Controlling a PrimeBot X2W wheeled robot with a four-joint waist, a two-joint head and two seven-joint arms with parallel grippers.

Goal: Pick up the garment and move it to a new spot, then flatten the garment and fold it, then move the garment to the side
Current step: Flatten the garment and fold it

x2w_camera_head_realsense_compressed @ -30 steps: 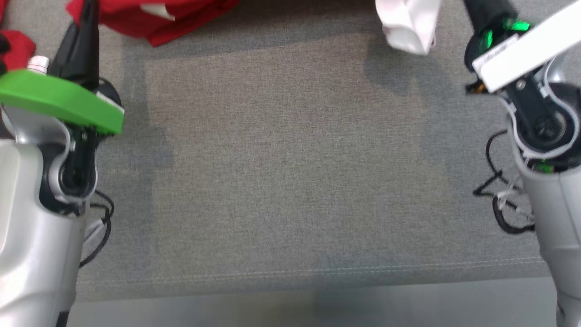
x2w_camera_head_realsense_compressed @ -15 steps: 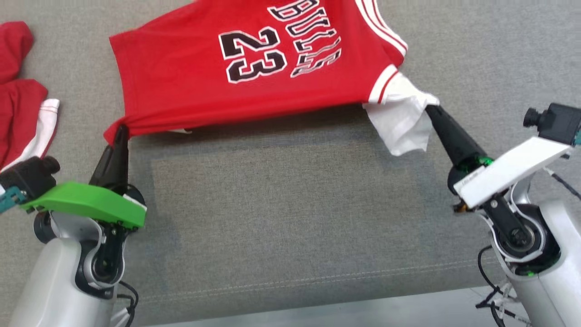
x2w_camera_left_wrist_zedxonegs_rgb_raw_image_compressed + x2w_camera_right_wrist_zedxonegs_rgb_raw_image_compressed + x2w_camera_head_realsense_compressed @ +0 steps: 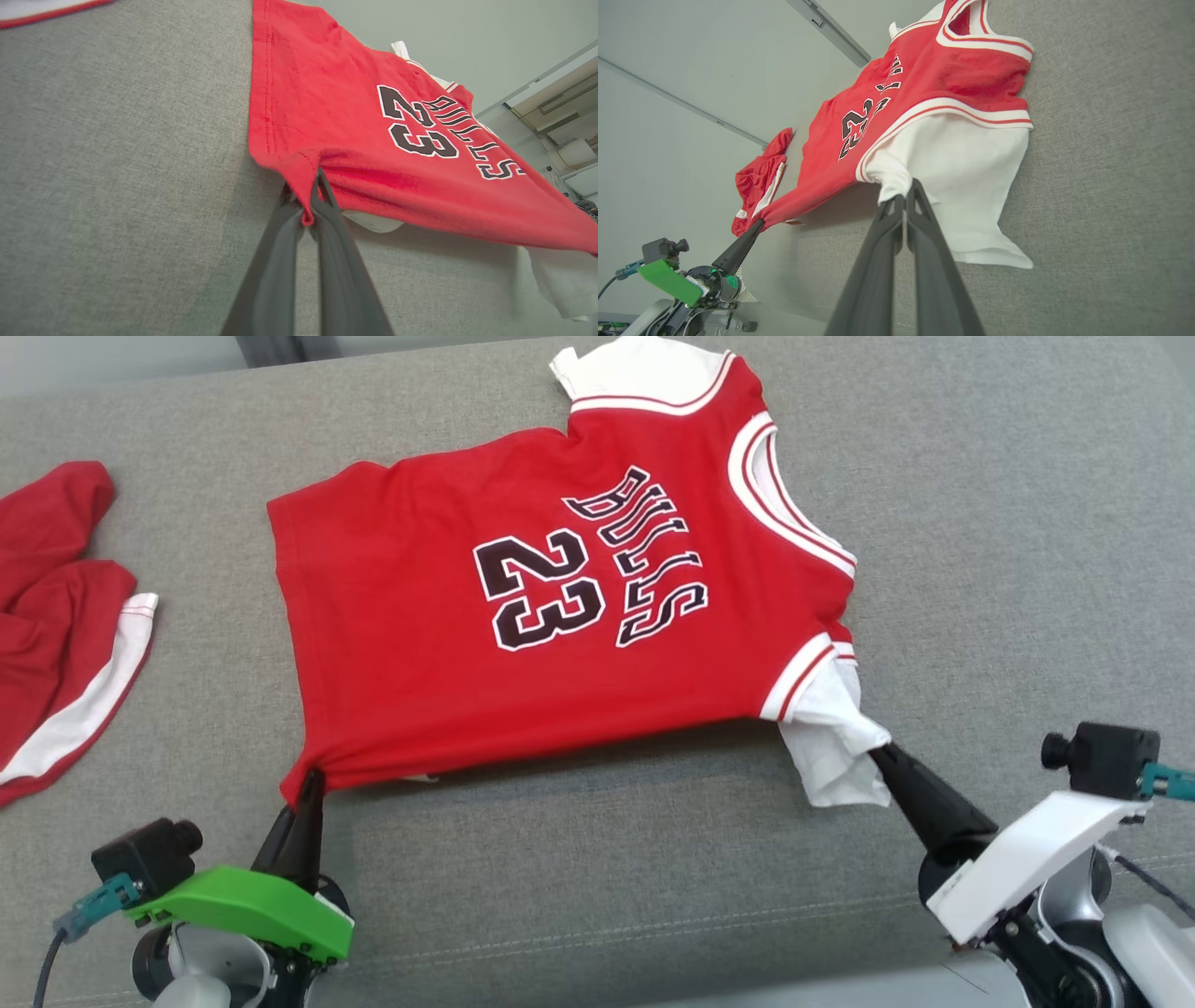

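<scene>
On grey surface [image 3: 597, 877]: jersey pinched twice

The red garment [image 3: 401, 644], lettered "BULLS 23", lies spread. The left hand [image 3: 313, 784] grips its red hem corner; the right hand [image 3: 879, 756] grips its white sleeve. Another red cloth [image 3: 56, 616] lies near its hem side.

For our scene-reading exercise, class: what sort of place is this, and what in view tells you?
Probably an indoor robot test room set up for garment folding: a grey fabric-covered surface carries a red Bulls 23 jersey and a second red-and-white garment, with bare pale walls behind.
</scene>
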